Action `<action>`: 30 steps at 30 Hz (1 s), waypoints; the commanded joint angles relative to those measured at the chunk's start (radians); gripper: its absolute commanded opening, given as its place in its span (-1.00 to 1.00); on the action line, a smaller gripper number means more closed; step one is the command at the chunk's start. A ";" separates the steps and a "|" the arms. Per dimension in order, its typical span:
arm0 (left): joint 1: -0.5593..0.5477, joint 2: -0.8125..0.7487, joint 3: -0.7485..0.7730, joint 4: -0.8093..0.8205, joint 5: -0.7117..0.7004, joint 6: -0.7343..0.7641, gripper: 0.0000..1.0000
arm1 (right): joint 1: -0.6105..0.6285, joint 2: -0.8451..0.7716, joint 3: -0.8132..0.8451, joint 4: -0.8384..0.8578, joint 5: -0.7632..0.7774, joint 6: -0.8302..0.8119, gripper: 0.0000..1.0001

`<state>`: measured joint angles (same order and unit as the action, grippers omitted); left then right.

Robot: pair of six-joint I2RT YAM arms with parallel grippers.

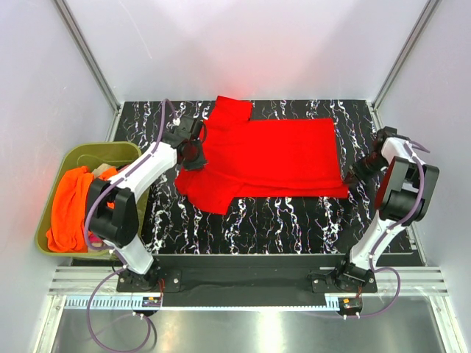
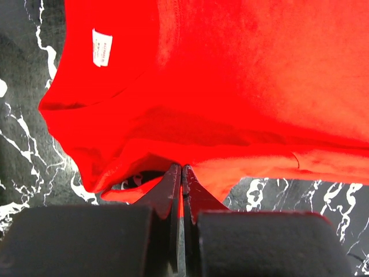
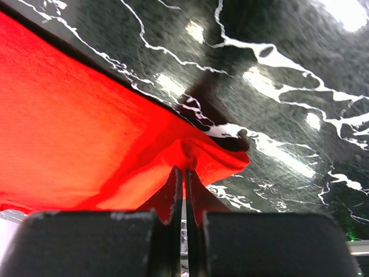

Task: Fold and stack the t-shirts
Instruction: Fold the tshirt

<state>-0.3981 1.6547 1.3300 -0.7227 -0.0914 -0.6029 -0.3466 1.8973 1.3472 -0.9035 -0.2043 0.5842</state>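
Two pincers clamp red t-shirt (image 1: 283, 151) | left gripper (image 2: 182, 167) at its 9 o'clock, right gripper (image 3: 184, 169) at 4 | we can see pinched edges.

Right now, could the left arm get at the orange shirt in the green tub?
Probably not yet. Its fingers are shut on the edge of the red shirt, so it must let go first. Otherwise the way looks free: the tub sits open beside that arm, with the orange shirt lying on top.

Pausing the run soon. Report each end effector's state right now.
Left end effector: closed, gripping an edge of the red shirt.
Right end effector: closed, gripping a corner of the red shirt.
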 commanded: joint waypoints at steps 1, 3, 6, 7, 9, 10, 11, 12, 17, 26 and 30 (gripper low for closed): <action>0.024 0.016 0.052 0.025 0.012 0.017 -1.00 | 0.011 0.025 0.065 -0.012 -0.009 -0.021 -1.00; 0.039 0.017 0.052 0.026 0.010 0.015 -1.00 | 0.014 0.046 0.079 -0.012 -0.014 -0.021 -1.00; 0.054 0.033 0.052 0.025 0.019 0.018 -1.00 | 0.020 0.071 0.105 -0.015 -0.021 -0.021 -1.00; 0.062 0.036 0.051 0.025 0.025 0.015 -1.00 | 0.021 0.083 0.119 -0.015 -0.023 -0.023 -1.00; 0.067 0.042 0.048 0.025 0.025 0.012 -1.00 | 0.027 0.094 0.132 -0.020 -0.024 -0.026 -1.00; 0.073 0.043 0.046 0.025 0.025 0.012 -1.00 | 0.029 0.100 0.141 -0.018 -0.024 -0.024 -1.00; 0.076 0.047 0.046 0.023 0.027 0.012 -1.00 | 0.032 0.108 0.144 -0.020 -0.024 -0.023 -1.00; 0.082 0.051 0.047 0.025 0.025 0.014 -1.00 | 0.035 0.112 0.150 -0.021 -0.029 -0.023 -1.00; 0.099 0.063 0.058 0.025 0.024 0.018 -1.00 | 0.047 0.132 0.173 -0.020 -0.027 -0.020 -1.00; 0.119 0.112 0.093 0.026 0.062 0.023 -1.00 | 0.052 0.144 0.214 -0.020 -0.009 -0.007 -1.00; 0.123 0.126 0.101 0.025 0.064 0.026 -1.00 | 0.058 0.155 0.245 -0.020 -0.015 -0.001 -1.00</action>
<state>-0.2867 1.7714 1.3819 -0.7116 -0.0402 -0.5980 -0.2974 2.0411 1.5410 -0.9176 -0.2272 0.5770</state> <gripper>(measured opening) 0.015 0.014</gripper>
